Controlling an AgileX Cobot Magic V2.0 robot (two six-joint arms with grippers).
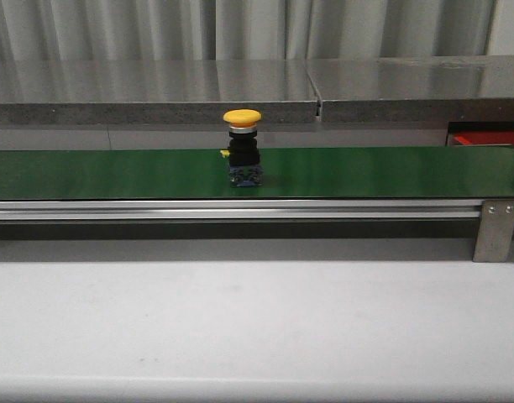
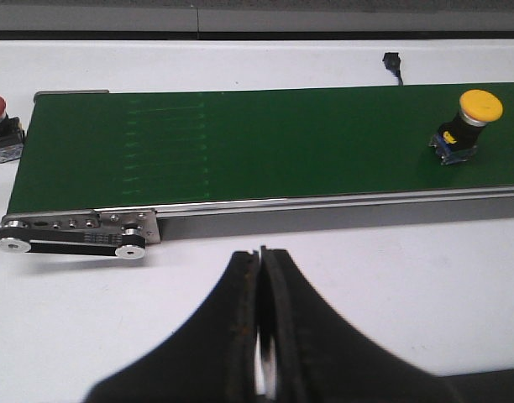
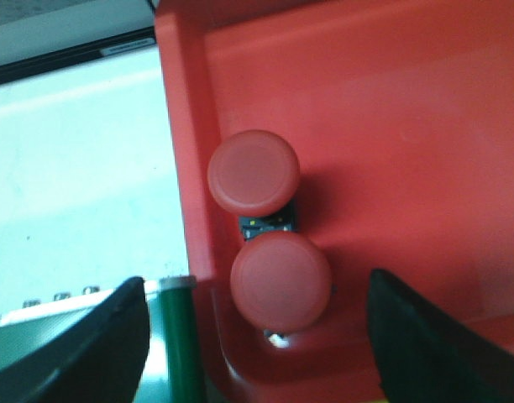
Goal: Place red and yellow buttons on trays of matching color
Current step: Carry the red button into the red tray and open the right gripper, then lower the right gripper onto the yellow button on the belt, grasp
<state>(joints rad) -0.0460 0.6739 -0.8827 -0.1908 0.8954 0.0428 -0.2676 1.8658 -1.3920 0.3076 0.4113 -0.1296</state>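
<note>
A yellow button (image 1: 241, 147) stands upright on the green belt (image 1: 114, 172), near its middle. The left wrist view shows that yellow button (image 2: 469, 126) far along the belt, and a red button (image 2: 1, 126) on the white table beyond the belt's end. My left gripper (image 2: 259, 252) is shut on nothing, above the white table in front of the belt. My right gripper (image 3: 255, 281) hangs open over the red tray (image 3: 391, 126). Two red buttons (image 3: 254, 172) (image 3: 280, 280) stand in the tray side by side, the nearer one between my fingers. The yellow tray is out of view.
The red tray (image 1: 484, 138) shows as a sliver at the belt's right end, behind a metal bracket (image 1: 496, 231). The belt's end roller (image 3: 180, 336) lies close beside the tray's rim. A grey counter (image 1: 156, 88) runs behind the belt. A black plug (image 2: 393, 63) lies past the belt.
</note>
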